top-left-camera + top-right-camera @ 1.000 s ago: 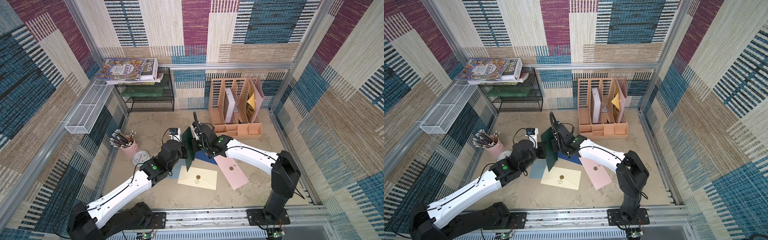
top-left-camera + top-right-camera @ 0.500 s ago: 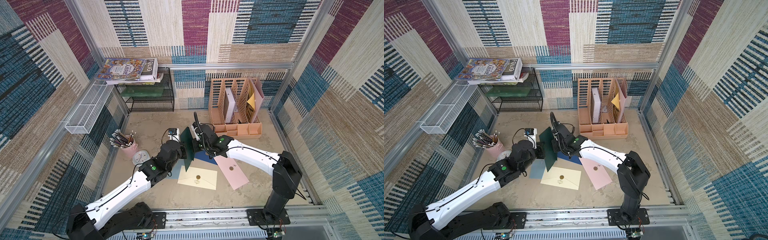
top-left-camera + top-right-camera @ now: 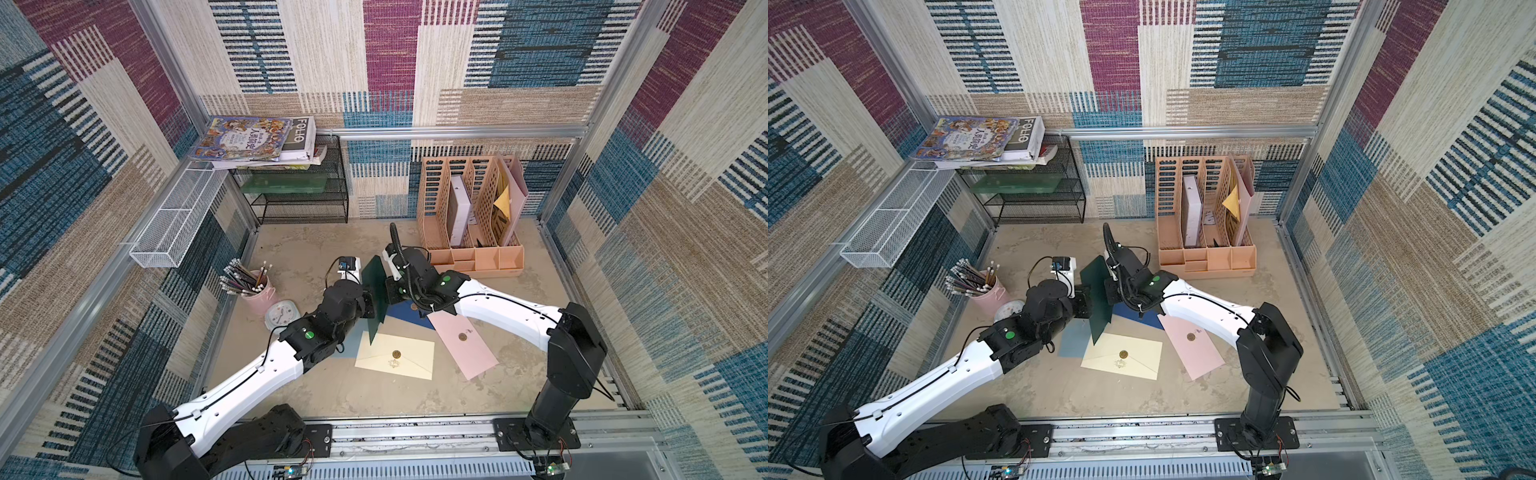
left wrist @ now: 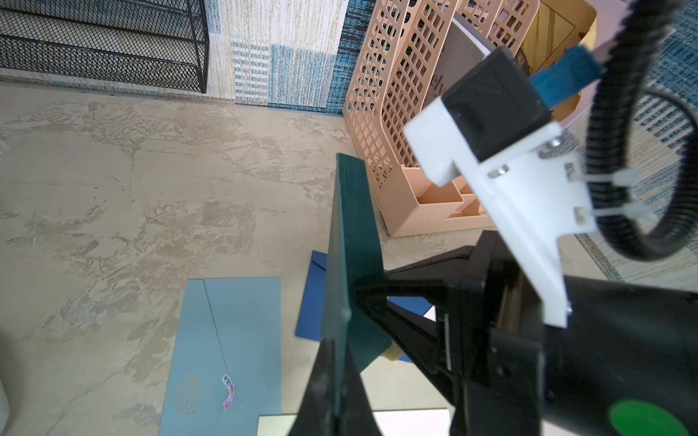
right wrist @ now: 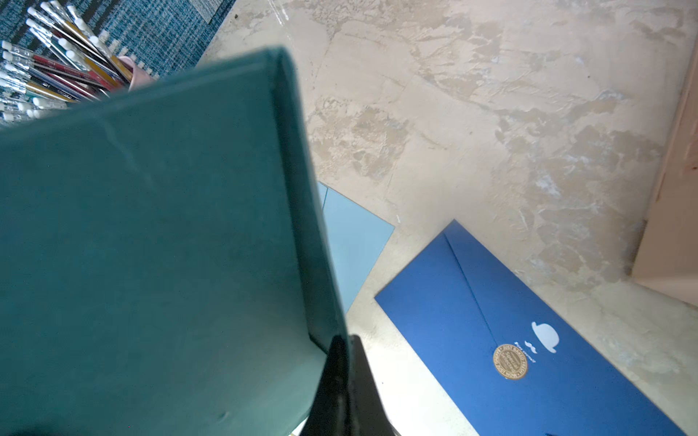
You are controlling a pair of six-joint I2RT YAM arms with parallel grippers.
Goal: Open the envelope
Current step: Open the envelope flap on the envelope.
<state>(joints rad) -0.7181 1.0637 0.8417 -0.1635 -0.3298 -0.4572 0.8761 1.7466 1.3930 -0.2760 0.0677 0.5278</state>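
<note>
The dark green envelope (image 3: 376, 291) is held upright above the tabletop (image 3: 299, 249), between the two arms, in both top views. The left gripper (image 4: 338, 362) is closed on one edge of the envelope, its black fingers (image 4: 321, 381) pressed against the paper in the left wrist view. The right gripper (image 5: 345, 362) is closed on the opposite edge, as is seen in the right wrist view, where the green paper fills most of the field. Compared with the frame one second earlier, the right gripper, then slightly parted beside the envelope, is now shut on it; the left gripper's grip is unchanged. The envelope is seen at nearly the same place and tilt as before, and both arms are shifted only slightly.

Four other envelopes are left flat on the tabletop as before: a cream envelope (image 3: 395, 355) with a gold seal, a pink envelope (image 3: 463, 343), a dark blue envelope (image 5: 528, 339) with a gold seal, and a light blue envelope (image 4: 226, 339). The cream envelope lies just below the lower corner of the green one. A peach file organiser (image 3: 469, 216) stands behind the right arm, and a pink pencil cup (image 3: 257, 291) stands near the left arm.
</note>
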